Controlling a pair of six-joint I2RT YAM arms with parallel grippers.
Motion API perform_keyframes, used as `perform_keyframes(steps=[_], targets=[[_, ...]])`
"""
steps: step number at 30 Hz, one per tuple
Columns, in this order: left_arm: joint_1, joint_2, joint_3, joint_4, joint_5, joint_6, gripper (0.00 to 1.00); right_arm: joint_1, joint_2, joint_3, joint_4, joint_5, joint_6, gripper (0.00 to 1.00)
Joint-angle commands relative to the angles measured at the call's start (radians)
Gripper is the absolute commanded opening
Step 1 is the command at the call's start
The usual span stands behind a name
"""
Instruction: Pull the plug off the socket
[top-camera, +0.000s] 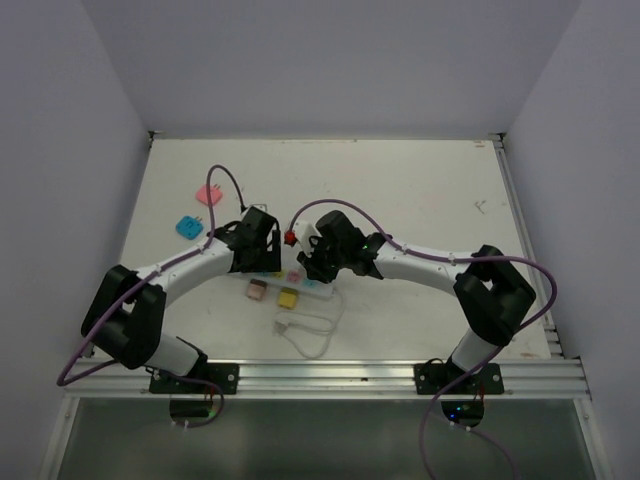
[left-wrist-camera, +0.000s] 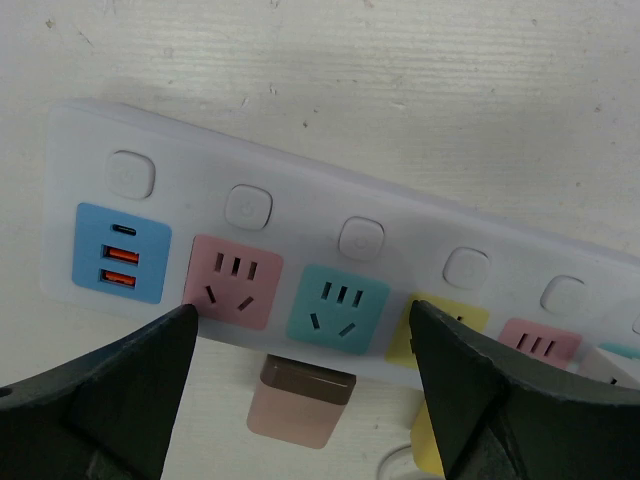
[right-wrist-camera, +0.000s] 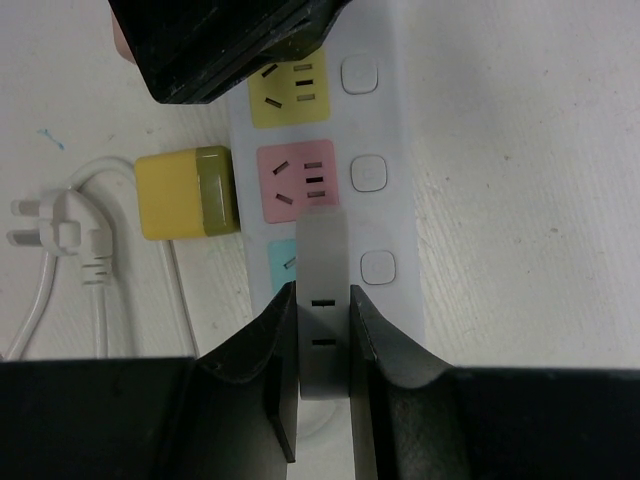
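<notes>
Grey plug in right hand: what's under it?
A teal outlet face on the socket, only its left edge showing. The grey plug covers the rest; its prongs are hidden.

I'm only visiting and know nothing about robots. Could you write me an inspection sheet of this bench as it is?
Surface: white table, faintly marked.
Job's things: socket, a white strip with pastel faces; grey plug on its teal face.
Clutter: pink block, blue block, yellow block, tan block, all loose.
Grippers: right gripper shut on the plug; left gripper open over the strip.
Cables: white cord looped near the strip; purple cables along both arms.
Surroundings: plain white walls; metal rail at the near edge.
</notes>
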Motion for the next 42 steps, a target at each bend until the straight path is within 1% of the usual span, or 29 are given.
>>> perform_keyframes(steps=[1,5,7,11,12,13,14,21,24,28,30,36,37,40,41,42], targets=[[-0.025,0.065,-0.018,0.021,0.062,-0.033,0.89,0.004,-0.002,0.018,0.119,-0.042,0.025,0.00],[-0.027,0.122,-0.041,0.043,0.079,-0.044,0.86,0.004,-0.013,0.026,0.110,-0.053,0.025,0.00],[-0.027,0.169,-0.047,0.034,0.083,-0.041,0.86,0.006,-0.018,0.037,0.082,-0.050,0.023,0.00],[-0.027,0.208,-0.063,0.018,0.080,-0.040,0.82,0.006,-0.042,0.075,0.050,-0.034,0.020,0.00],[-0.027,0.211,-0.069,0.018,0.082,-0.040,0.81,0.006,-0.035,0.090,0.035,-0.030,0.022,0.00],[-0.028,0.217,-0.072,0.020,0.086,-0.041,0.81,0.007,-0.026,0.141,-0.028,-0.031,0.017,0.00],[-0.028,0.221,-0.072,0.023,0.086,-0.044,0.80,0.007,-0.013,0.161,-0.053,-0.031,0.014,0.00],[-0.056,0.261,-0.074,0.035,0.086,-0.053,0.80,0.010,0.048,0.261,-0.186,-0.016,0.005,0.00],[-0.059,0.266,-0.077,0.043,0.092,-0.056,0.79,0.009,0.030,0.241,-0.162,-0.014,0.013,0.00],[-0.059,0.263,-0.075,0.046,0.094,-0.056,0.79,0.010,0.022,0.255,-0.189,0.001,0.008,0.00],[-0.059,0.263,-0.074,0.046,0.092,-0.056,0.79,0.007,-0.010,0.241,-0.177,0.015,0.016,0.00],[-0.059,0.254,-0.064,0.050,0.092,-0.063,0.79,-0.011,-0.122,0.174,-0.180,0.134,0.028,0.00],[-0.059,0.254,-0.061,0.049,0.094,-0.063,0.79,-0.023,-0.139,0.143,-0.177,0.162,0.032,0.00],[-0.059,0.246,-0.048,0.046,0.092,-0.066,0.80,-0.109,-0.202,0.068,-0.157,0.167,0.081,0.00],[-0.059,0.243,-0.041,0.044,0.091,-0.066,0.80,-0.143,-0.214,0.049,-0.151,0.150,0.127,0.00],[-0.057,0.237,-0.038,0.044,0.089,-0.066,0.80,-0.210,-0.226,0.032,-0.142,0.144,0.150,0.00]])
